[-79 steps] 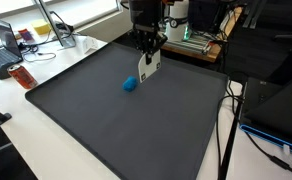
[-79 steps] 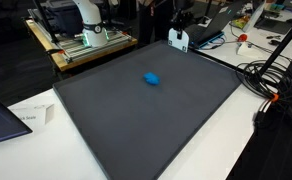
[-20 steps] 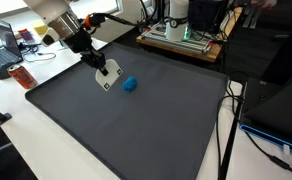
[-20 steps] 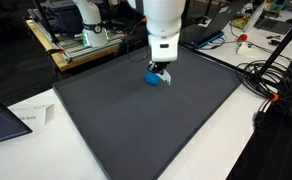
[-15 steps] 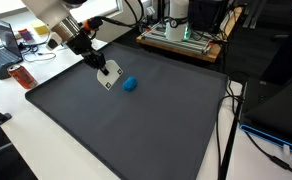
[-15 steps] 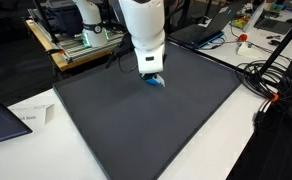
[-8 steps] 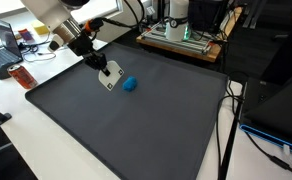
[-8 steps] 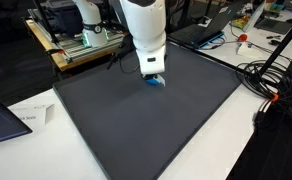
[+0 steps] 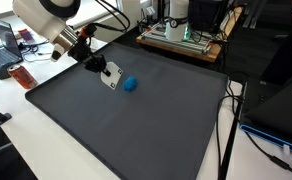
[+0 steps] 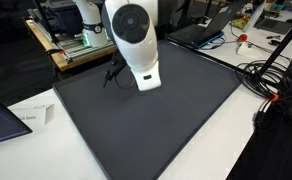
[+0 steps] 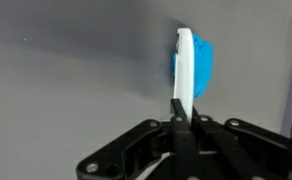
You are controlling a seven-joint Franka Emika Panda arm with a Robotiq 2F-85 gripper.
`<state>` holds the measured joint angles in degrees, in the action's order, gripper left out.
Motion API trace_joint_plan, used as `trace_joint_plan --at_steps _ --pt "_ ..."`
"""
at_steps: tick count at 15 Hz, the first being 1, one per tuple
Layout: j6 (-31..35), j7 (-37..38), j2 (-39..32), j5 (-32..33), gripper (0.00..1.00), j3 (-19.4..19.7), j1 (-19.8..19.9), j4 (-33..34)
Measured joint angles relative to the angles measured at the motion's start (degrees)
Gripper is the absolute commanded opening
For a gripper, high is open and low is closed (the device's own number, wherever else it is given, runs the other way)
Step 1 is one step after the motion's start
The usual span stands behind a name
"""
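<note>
Change since the earlier frames: the arm (image 10: 134,40) has swung from the far edge of the mat (image 9: 136,130) in over its surface. In an exterior view its white body now hides the spot where we saw the blue lump before. The lump itself has not shifted on the mat.

Item 1, gripper (image 9: 111,77): low over the mat, in the part far from the camera, tilted. We see its fingers (image 11: 182,116) pressed together in the wrist view, with a white card between them.

Item 2, blue lump (image 9: 131,84): small and rounded, lying on the mat just beside the fingertips. In the wrist view it shows directly behind them (image 11: 203,62). We cannot tell whether they touch.

Item 3, mat: dark grey, flat, and visible in both exterior views (image 10: 156,130).

Item 4, table (image 9: 46,130): white, showing around the mat's edges.

Item 5, red object (image 9: 19,75): on the table, just off one corner of the mat.

Item 6, sheet of paper (image 10: 26,118): on the table beside the mat.

Item 7, cables (image 10: 264,75): dark loops lying off the mat's edge.
</note>
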<state>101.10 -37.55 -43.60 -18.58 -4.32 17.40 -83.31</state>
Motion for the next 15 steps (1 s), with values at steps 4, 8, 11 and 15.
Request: trace_joint_plan --at_steps 4,8,11,15 --pt "-11.2 -6.3 -5.7 -1.1 0.01 -0.8 3.2 7.3" --pt "-18.2 -9.5 -12.0 -4.6 0.01 -1.6 5.4 14.8" --pt "-20.0 -10.5 -16.2 -7.4 0.01 -2.3 6.6 19.7" --pt "-20.6 -10.5 -20.5 -8.8 0.01 -2.8 7.7 25.5"
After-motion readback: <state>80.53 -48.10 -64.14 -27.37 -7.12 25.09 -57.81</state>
